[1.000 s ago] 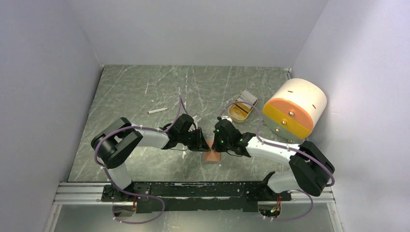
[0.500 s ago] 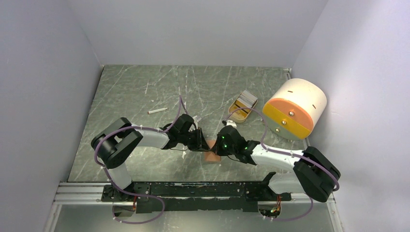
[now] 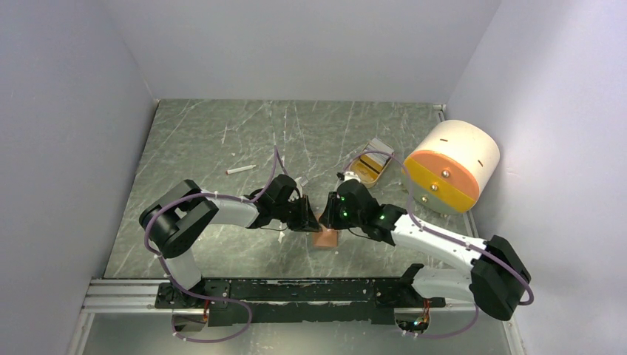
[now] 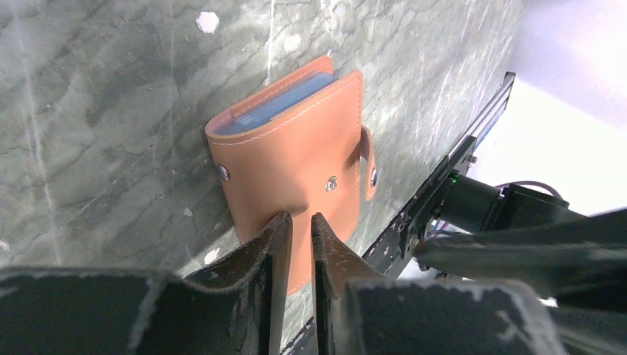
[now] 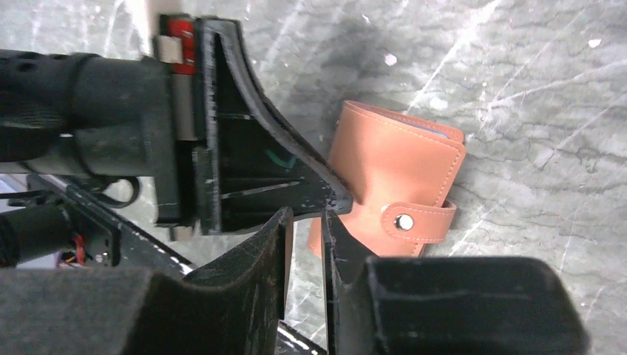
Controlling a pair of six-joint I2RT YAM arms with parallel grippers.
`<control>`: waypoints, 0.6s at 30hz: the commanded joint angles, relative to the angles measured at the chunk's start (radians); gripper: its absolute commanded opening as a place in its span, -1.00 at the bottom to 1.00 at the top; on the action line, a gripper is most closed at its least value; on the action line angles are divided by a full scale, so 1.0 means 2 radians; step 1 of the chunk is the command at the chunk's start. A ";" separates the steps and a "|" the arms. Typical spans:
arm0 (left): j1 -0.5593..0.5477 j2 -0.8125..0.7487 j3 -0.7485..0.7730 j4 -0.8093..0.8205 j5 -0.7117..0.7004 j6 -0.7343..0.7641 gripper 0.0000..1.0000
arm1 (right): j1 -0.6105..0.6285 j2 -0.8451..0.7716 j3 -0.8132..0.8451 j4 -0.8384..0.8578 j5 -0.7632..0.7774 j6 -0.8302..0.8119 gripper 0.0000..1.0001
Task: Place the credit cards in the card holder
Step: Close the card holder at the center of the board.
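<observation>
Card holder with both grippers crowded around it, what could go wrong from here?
1. The left gripper only presses down on the face of the card holder; the leather may slip free or the holder may drag.
2. The right gripper, slightly parted, is rising a little above the left one, so they could collide.
3. The blue cards show at the holder's open end and might slide out if it tilts.

Soft, even light falls from above, leaving only faint shadows on the bench [image 3: 222, 133]. The top view is sharp. Both wrist views blur nearest the lens, and one corner is overexposed white.
</observation>
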 commanded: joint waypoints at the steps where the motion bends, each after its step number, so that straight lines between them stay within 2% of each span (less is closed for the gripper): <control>1: -0.005 0.000 -0.006 -0.028 -0.011 0.007 -0.54 | 0.002 -0.025 0.026 -0.060 0.026 -0.019 -0.50; 5: -0.005 0.002 -0.003 -0.028 -0.007 0.008 -0.54 | 0.000 -0.018 0.038 -0.100 0.061 -0.028 -0.50; 9: -0.005 -0.001 -0.002 -0.031 -0.008 0.011 -0.54 | -0.013 -0.020 0.029 -0.112 0.079 -0.026 -0.39; 15: -0.005 -0.003 -0.004 -0.029 -0.006 0.012 -0.54 | -0.050 -0.019 0.004 -0.078 0.022 -0.034 -0.45; 18: -0.005 0.002 -0.002 -0.026 -0.002 0.014 -0.54 | -0.072 -0.010 -0.025 -0.035 -0.025 -0.027 -0.47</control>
